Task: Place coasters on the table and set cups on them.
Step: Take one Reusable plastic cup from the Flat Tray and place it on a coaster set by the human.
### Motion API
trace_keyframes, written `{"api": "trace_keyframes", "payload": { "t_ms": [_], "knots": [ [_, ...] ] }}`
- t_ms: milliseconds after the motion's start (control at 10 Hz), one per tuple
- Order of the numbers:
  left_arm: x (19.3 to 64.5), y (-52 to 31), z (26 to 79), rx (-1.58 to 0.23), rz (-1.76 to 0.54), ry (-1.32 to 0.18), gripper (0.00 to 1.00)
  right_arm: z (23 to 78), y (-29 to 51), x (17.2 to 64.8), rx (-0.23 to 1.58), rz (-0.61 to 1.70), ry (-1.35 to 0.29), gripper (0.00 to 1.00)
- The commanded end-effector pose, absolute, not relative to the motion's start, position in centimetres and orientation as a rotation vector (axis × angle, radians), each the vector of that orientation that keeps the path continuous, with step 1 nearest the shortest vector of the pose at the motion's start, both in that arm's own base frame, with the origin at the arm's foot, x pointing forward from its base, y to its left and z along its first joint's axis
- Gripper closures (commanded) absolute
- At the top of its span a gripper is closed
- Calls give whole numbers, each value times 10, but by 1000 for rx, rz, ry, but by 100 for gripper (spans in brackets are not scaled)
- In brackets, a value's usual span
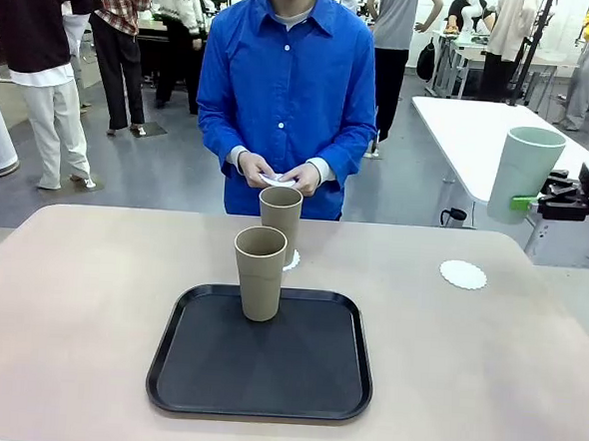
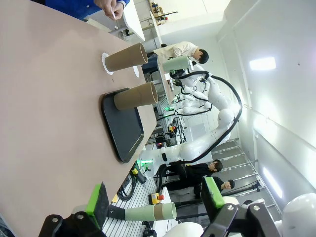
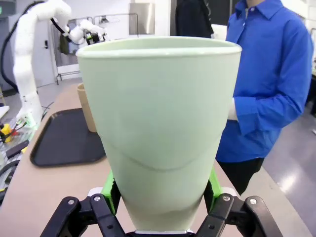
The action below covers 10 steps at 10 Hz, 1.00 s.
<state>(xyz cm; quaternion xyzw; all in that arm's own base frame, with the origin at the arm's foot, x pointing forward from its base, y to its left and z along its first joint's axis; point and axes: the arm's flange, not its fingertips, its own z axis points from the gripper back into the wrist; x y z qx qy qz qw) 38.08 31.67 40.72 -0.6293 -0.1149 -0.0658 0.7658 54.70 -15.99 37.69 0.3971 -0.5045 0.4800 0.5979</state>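
The left gripper hangs empty, fingers apart. One tan cup stands on the black tray; just beyond, the second tan cup sits on a coaster on the table. The right gripper, clamped on the mint cup, holds it aloft past the bare coaster: next, I judge, it must come down upright, centred there. The person's hands hold a third coaster.

Far tan cup hides most of coaster beneath.
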Motion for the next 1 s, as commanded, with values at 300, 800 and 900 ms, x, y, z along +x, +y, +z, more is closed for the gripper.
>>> {"api": "trace_keyframes", "payload": {
  "t_ms": [300, 800, 900],
  "knots": [
    [379, 317, 410, -1371, -146, -250, 0, 310, -160, 594, 920, 1084, -1112, 19],
    [379, 317, 410, -1371, -146, -250, 0, 283, -159, 590, 923, 1060, -1065, 19],
    [379, 317, 410, -1371, -146, -250, 0, 283, -159, 590, 923, 1060, -1065, 19]
  ]
}}
